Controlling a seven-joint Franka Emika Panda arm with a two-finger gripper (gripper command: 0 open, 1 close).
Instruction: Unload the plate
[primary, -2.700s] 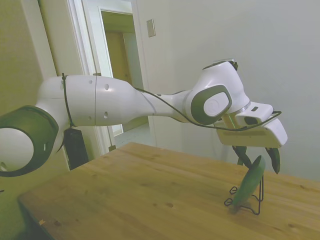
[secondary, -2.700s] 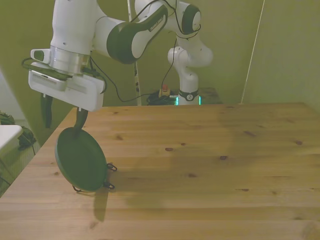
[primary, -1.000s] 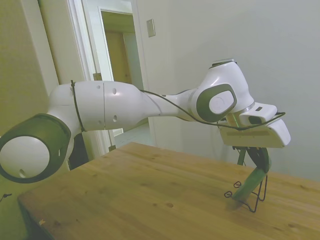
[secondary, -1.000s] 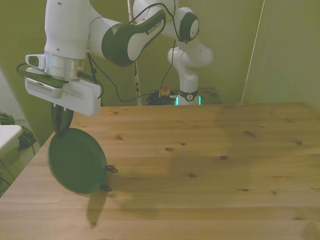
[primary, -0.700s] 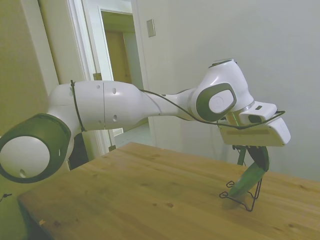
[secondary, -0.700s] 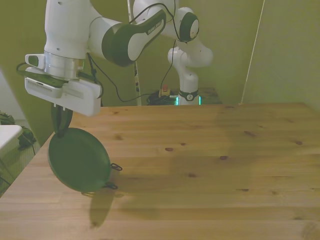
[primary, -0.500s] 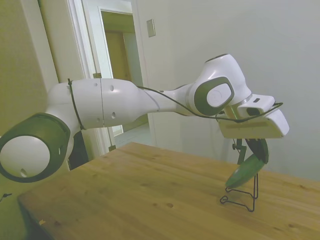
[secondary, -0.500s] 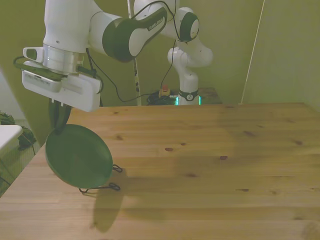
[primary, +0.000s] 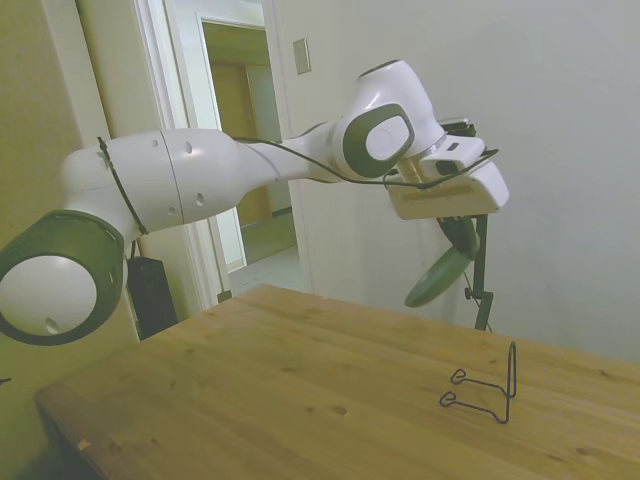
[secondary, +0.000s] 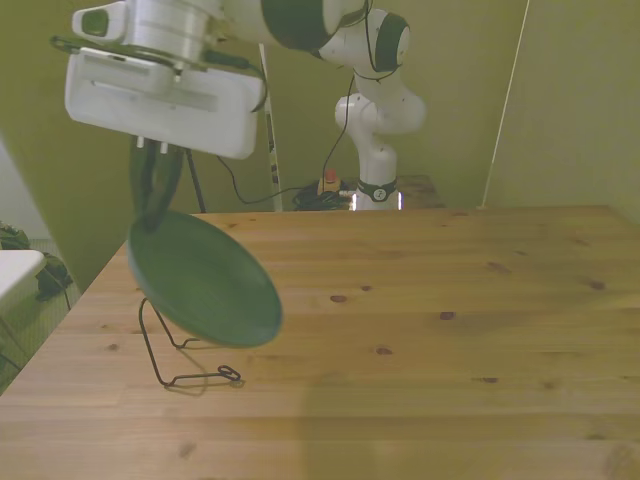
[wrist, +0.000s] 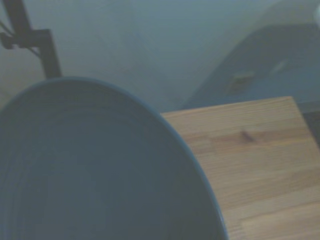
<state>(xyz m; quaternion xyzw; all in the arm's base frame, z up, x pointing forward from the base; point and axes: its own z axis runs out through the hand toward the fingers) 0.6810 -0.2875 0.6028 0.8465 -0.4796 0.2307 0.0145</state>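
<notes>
The dark green plate (secondary: 205, 280) is pinched at its upper rim by the claw (secondary: 152, 215) and has been lifted clear of the wire rack (secondary: 180, 350), now left bare on the tabletop (secondary: 450, 330). A set-down spot is judged the remaining need.

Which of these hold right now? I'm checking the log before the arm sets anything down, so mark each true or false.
1. The plate hangs in the air, clear of the wire rack. True.
2. The gripper is open and empty. False: it is shut on the plate's rim.
3. The wire rack lies tipped over. False: it stands on the table.
4. The rack holds nothing. True.
5. The plate is held tilted. True.
</notes>
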